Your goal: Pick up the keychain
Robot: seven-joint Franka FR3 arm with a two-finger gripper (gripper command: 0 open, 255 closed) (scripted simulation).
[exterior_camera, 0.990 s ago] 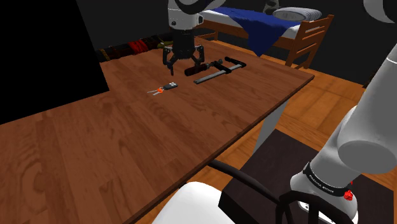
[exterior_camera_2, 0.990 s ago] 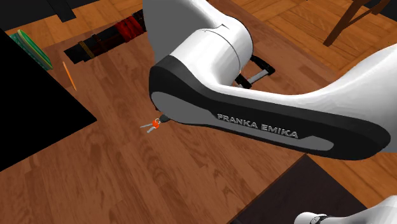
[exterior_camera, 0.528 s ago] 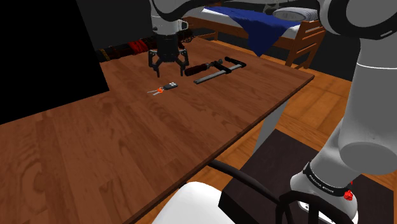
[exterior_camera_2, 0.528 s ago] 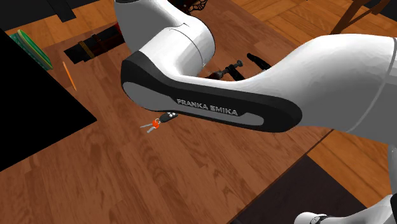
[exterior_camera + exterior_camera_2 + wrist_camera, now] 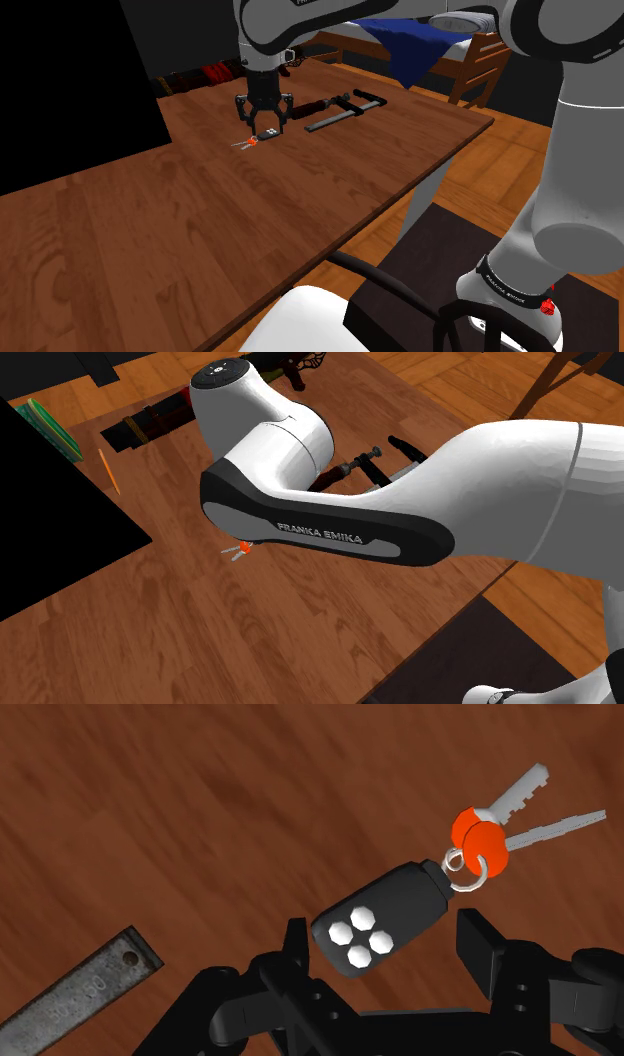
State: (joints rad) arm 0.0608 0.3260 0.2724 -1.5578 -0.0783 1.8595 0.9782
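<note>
While the white arm (image 5: 420, 502) reaches over the wooden desk (image 5: 200, 220), the black tool (image 5: 263, 122) hangs low above the keychain (image 5: 256, 139), which lies flat on the desk towards its far side in the shoulder view. The wrist view shows the tool (image 5: 388, 939) wide open and holding nothing. Its two fingers (image 5: 483, 942) stand either side of the keychain (image 5: 385, 919), whose black fob with four white buttons lies between them; whether either finger touches it cannot be told. A metal ring joins the fob to two silver keys with orange heads, which point away from the tool. In the second exterior view, only the orange and silver end of the keychain (image 5: 238, 550) peeks out from under the arm. A black bar clamp (image 5: 340, 112) rests on the desk just right of the keychain in the shoulder view. Beyond the desk's far right corner stands a bed with a blue blanket (image 5: 405, 40).
</note>
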